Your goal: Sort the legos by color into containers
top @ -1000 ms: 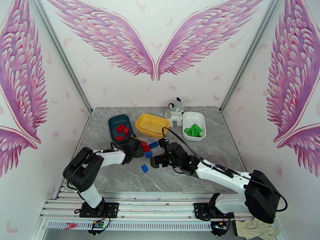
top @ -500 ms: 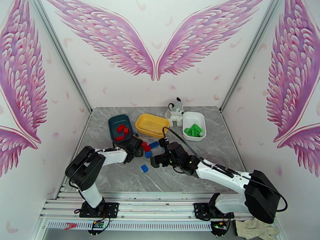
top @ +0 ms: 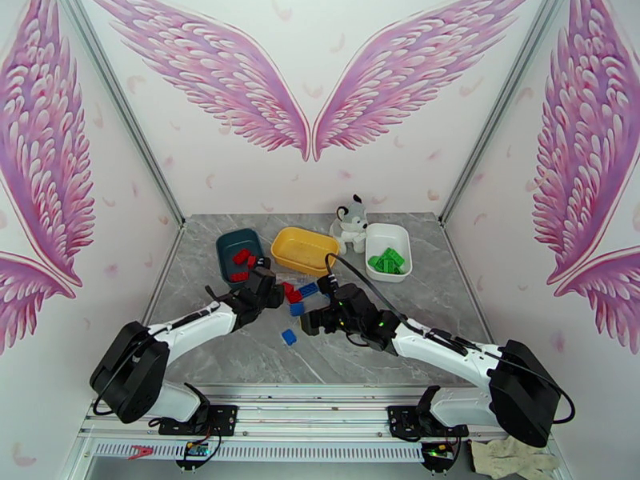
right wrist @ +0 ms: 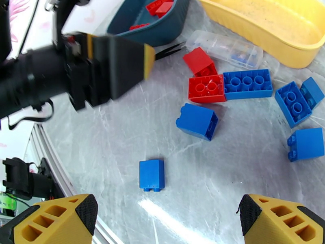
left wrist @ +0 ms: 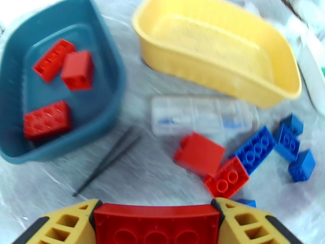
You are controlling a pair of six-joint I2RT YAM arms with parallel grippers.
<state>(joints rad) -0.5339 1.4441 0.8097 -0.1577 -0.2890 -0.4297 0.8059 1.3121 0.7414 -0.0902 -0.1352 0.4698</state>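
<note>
My left gripper [left wrist: 156, 220] is shut on a red lego [left wrist: 156, 224], held between its yellow fingers just in front of the dark teal container [left wrist: 109, 74]. That container holds three red legos [left wrist: 46, 120]. Two more red legos [left wrist: 200, 153] and several blue legos [left wrist: 256, 149] lie on the table below the yellow container [left wrist: 227, 84]. My right gripper [right wrist: 166, 216] hangs open over the blue legos [right wrist: 197, 121], one of them lying apart [right wrist: 152, 175]. Green legos [top: 386, 262] sit in the white container [top: 398, 232].
A clear flat case [left wrist: 201, 114] lies between the yellow container and the loose legos. A thin black tool [left wrist: 107, 159] rests beside the teal container. A grey-white plush toy [top: 350, 220] stands at the back between the yellow and white containers.
My left gripper has closed on a red lego and its arm has swung its elbow out to the left. The right arm has stayed in place, open.
</note>
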